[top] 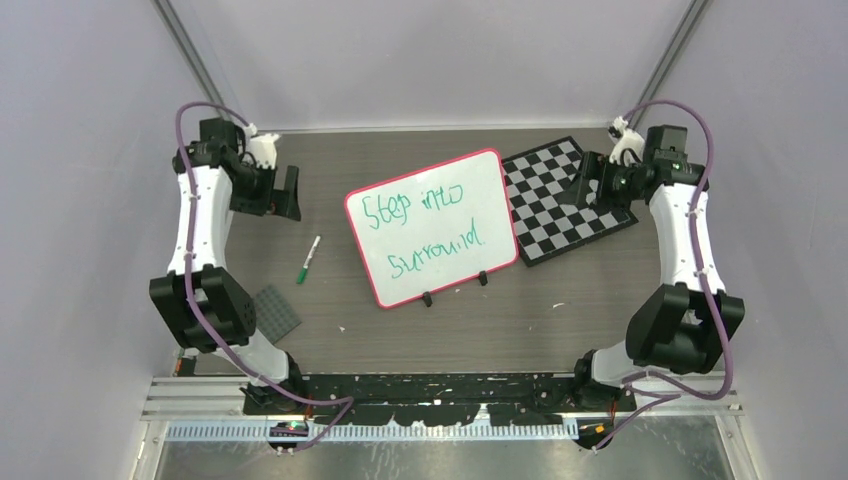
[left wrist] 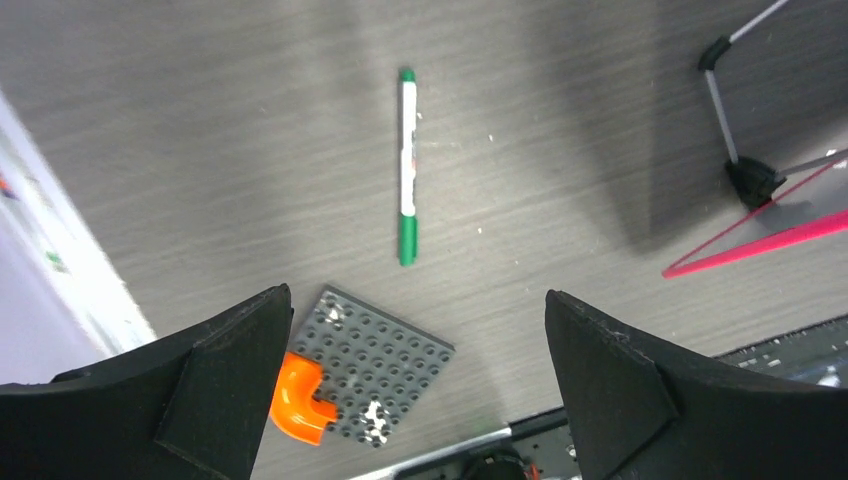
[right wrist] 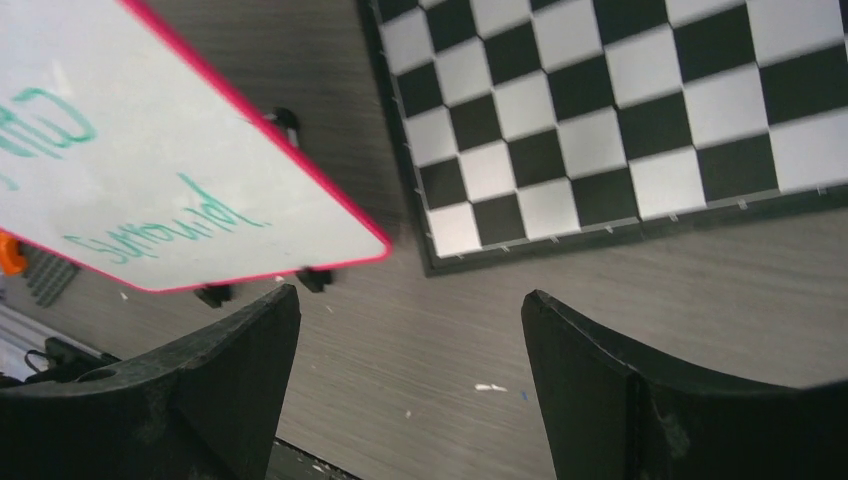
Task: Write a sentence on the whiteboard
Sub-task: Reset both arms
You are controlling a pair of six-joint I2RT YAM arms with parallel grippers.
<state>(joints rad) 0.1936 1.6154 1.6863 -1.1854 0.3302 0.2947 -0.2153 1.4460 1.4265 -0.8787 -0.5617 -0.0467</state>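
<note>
In the top view, the whiteboard [top: 432, 228] sits at the centre of the frame, with the sentence [top: 412, 206] on it in two green lines. The checkered board [top: 565, 200] is just beside it at the upper right. A green marker [top: 309, 259] lies to its left. In the left wrist view, the left gripper [left wrist: 418, 293] is wide open and holds nothing, and a grey studded plate [left wrist: 385, 365] lies between its fingers. In the right wrist view, the right gripper [right wrist: 410, 295] is also wide apart and empty, and the whiteboard fills the upper left.
</note>
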